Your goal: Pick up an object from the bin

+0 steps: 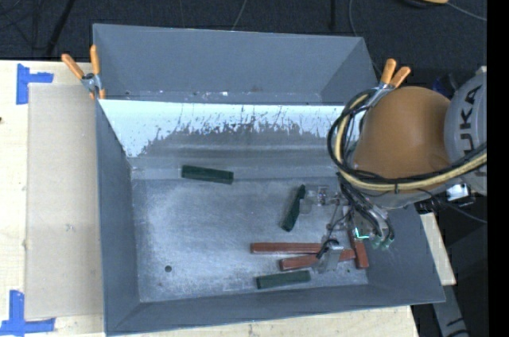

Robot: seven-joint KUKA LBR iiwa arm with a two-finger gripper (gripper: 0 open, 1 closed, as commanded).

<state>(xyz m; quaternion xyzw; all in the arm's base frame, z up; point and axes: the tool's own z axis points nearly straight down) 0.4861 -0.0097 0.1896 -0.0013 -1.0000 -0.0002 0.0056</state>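
My gripper [332,242] hangs low at the right side of the bin, below the orange cover. Its tip is at the right end of a long brown stick [282,248] that lies flat on the bin floor. A shorter brown stick [301,261] lies just below that one, also reaching the tip. A small red-brown block [360,254] sits right of the gripper, partly behind it. A dark green bar [293,208] lies tilted up and left of the gripper.
Another dark green bar [282,279] lies near the bin's front wall. A third green bar [207,175] rests at the back left. The arm with its cables overhangs the bin's right wall.
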